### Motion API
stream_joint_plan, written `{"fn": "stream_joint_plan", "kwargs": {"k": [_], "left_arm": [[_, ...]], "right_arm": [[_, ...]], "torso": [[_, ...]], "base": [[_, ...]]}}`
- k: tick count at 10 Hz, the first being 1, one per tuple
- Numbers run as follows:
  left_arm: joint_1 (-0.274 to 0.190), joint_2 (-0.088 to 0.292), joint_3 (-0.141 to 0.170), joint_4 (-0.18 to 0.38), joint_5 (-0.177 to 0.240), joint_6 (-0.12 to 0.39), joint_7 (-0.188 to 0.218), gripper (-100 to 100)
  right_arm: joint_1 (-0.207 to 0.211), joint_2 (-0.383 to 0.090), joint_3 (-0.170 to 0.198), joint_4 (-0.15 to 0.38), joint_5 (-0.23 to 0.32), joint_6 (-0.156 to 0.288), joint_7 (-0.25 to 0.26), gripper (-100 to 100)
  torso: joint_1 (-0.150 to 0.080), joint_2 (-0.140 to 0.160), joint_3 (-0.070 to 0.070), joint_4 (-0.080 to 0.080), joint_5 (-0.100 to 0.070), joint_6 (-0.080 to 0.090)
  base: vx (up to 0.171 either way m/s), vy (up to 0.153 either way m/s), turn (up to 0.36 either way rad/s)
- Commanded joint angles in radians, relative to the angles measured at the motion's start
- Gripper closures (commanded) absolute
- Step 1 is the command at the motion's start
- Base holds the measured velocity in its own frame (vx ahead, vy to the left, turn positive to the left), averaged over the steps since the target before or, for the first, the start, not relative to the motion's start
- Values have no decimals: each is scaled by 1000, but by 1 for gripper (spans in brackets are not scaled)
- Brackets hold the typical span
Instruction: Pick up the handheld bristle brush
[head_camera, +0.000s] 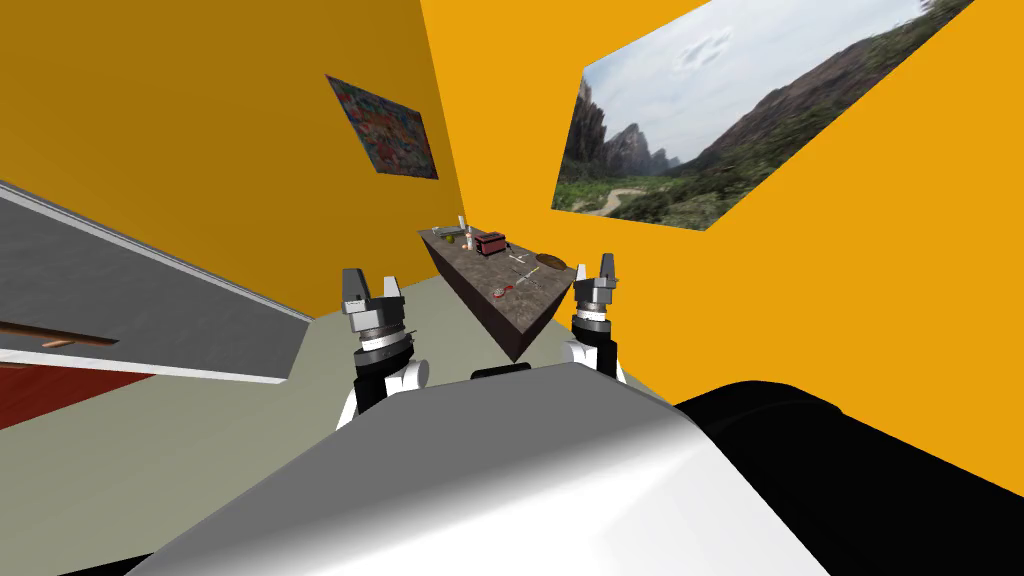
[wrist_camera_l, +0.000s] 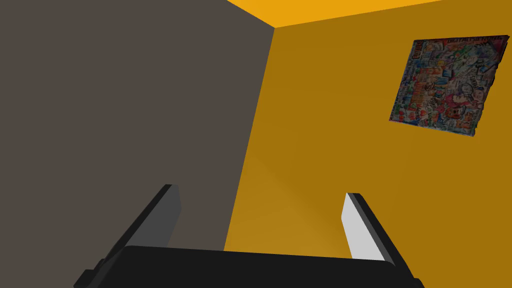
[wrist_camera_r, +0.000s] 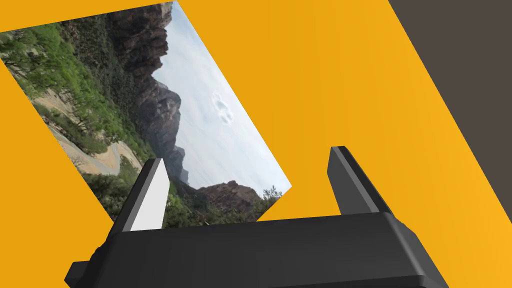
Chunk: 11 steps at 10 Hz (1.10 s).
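Your left end effector (head_camera: 372, 278) and right end effector (head_camera: 594, 268) are open and empty; the long dark counter (head_camera: 470, 262) is far off; nothing is picked up yet.

head: steeply down, table (head_camera: 535, 300) distant ahead | wrists: upward at walls | shared: poster (head_camera: 383, 127), window (head_camera: 720, 110)

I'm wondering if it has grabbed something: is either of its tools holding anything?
No, the left tool and the right tool both stand open with nothing between their fingers.
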<state>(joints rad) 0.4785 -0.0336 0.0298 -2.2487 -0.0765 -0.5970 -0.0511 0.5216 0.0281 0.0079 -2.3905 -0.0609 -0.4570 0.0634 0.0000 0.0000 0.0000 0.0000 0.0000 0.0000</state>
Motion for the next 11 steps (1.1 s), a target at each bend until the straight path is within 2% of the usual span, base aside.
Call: {"fn": "stream_joint_plan", "kwargs": {"k": [1,3,6,9,11], "left_arm": [[0,0,0,0,0,0,0,0],[0,0,0,0,0,0,0,0],[0,0,0,0,0,0,0,0],[0,0,0,0,0,0,0,0],[0,0,0,0,0,0,0,0]], "right_arm": [[2,-37,4,-2,4,7,7,-100],[4,-91,13,-5,15,21,22,-100],[-4,-169,35,-4,51,51,53,-100],[-35,-247,69,14,117,83,85,-100],[-69,-302,100,40,180,101,103,-100]], "torso": [[0,0,0,0,0,0],[4,0,0,0,1,0],[10,2,1,0,2,0],[12,3,2,1,3,0],[11,1,0,0,3,0]], "base": [[-9,35,29],[-10,84,60],[-24,147,91],[-30,176,136],[-9,144,190]]}}
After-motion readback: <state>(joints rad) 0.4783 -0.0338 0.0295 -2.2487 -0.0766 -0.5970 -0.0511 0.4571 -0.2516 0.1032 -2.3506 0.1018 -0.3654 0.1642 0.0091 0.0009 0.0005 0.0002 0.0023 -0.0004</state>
